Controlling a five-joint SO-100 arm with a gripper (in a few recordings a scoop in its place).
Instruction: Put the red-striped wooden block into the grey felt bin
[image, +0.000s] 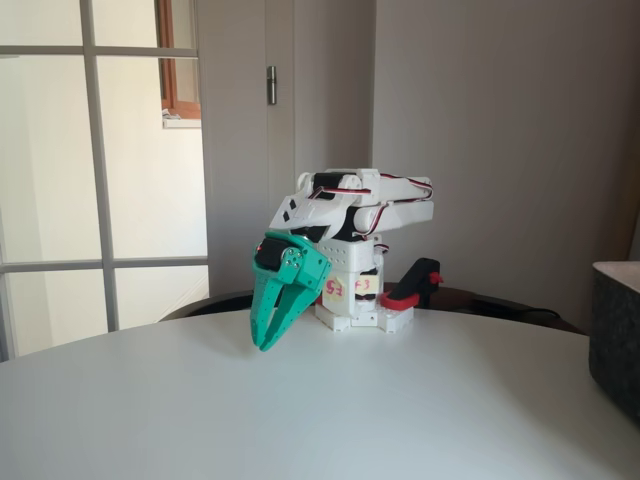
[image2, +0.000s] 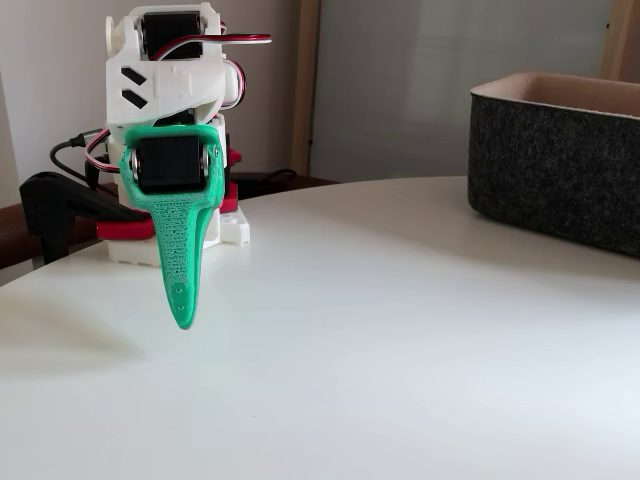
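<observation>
White arm folded at upper left of the frame, green gripper hanging tip-down just above the white table, seen edge-on so its jaws can't be read. Red and black clamp at left edge by the arm's base. Grey bin at right, on the table, pale rim, well apart from the gripper.

Green hand, charcoal-grey felt bin

White round table, grey walls, bright paned window left.
</observation>
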